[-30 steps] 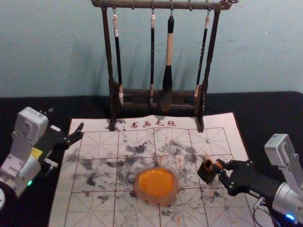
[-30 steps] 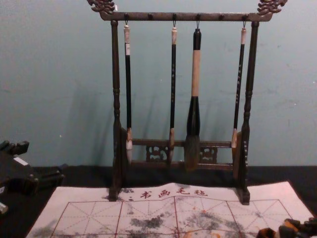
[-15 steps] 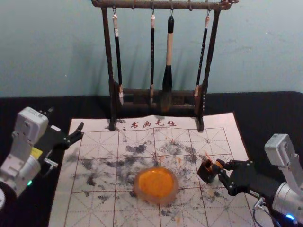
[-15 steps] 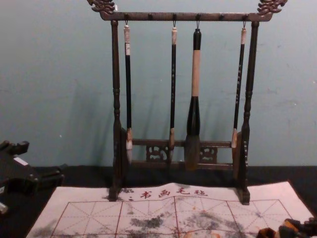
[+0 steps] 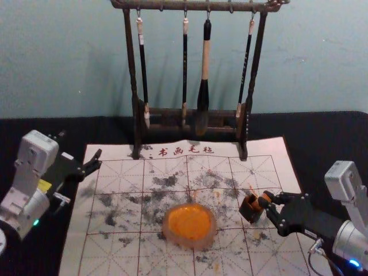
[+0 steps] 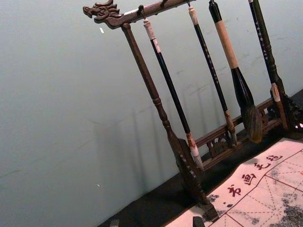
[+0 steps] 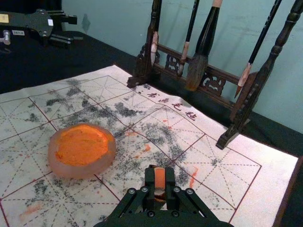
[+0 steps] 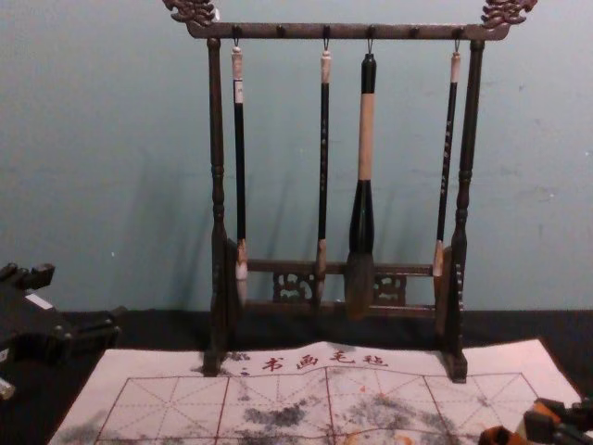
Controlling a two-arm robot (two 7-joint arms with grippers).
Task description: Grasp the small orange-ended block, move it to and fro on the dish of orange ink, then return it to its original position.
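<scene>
With the right claw [image 5: 266,203], clasps the orange-ended block [image 7: 160,178] by a small black box [image 5: 249,210]. Sits at about two o'clock from the dish of orange ink [image 5: 190,223]. Parks the left claw [image 5: 81,145], spread, at ten o'clock.

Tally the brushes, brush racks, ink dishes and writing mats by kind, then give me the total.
Brushes: 4
Brush racks: 1
Ink dishes: 1
Writing mats: 1
Total: 7
</scene>
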